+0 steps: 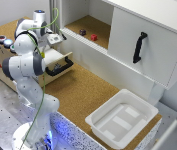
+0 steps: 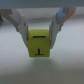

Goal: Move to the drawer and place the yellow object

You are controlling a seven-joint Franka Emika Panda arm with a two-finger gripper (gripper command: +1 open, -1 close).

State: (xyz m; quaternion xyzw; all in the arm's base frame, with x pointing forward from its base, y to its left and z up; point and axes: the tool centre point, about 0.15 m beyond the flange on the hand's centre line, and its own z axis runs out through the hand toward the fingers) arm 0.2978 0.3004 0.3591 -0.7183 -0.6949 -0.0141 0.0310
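The yellow object (image 2: 40,43) sits pinched between the fingers of the gripper (image 2: 39,31), so the pickup is done. In the exterior view the arm reaches over the open drawer (image 1: 58,64). What remains, I judge, is lowering and letting go inside it.

White arm bent forward, pincer (image 2: 39,31) clamped on load

One yellow cube (image 2: 40,43) between two fingers (image 2: 19,22); one drawer (image 1: 58,63), one white tray (image 1: 122,118), two small blocks (image 1: 94,37).
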